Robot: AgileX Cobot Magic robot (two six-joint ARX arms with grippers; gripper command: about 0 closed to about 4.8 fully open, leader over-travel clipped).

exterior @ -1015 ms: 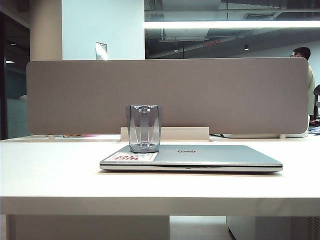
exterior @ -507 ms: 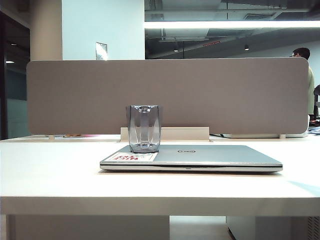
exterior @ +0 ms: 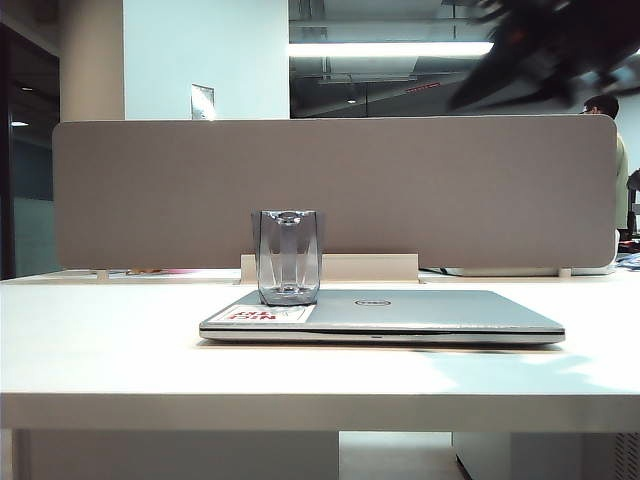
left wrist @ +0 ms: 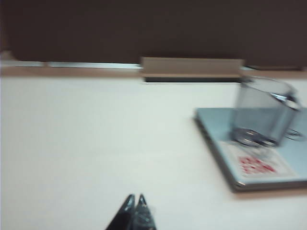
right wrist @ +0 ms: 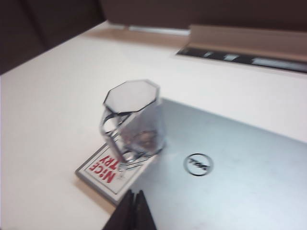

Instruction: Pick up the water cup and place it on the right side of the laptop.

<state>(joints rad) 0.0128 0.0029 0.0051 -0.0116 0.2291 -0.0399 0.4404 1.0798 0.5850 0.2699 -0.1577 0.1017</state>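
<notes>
Taking the closed, slim silver-grey laptop (exterior: 385,315) as our landmark, nearest the exterior camera we have the bare front of the white worktop (exterior: 110,350) on which it lies. On its lid, at the left end and partly over the white sticker with red lettering (right wrist: 106,171), stands the transparent grey-tinted faceted water cup (exterior: 289,256), upright and apparently empty; it has not been lifted, and the worktop to the right of the laptop is where it must go.

The left end effector (left wrist: 135,211) hangs low over the worktop, well to the left of the laptop, its fingers pressed together on nothing. The right end effector (right wrist: 133,209) is still high up, in front of the laptop toward its right end, tips likewise pressed together and empty; it will need to spread before any grasp. In the exterior view we see only a dark blur high above the laptop's right end, which we take to be the right arm.

We judge the cup rigid, smooth and breakable, with a thick base keeping its weight low. We would take it across two opposite flat facets at mid-height, squeezing moderately so it neither slips nor tips.

Behind the laptop stands a grey-brown partition panel (exterior: 150,190).
</notes>
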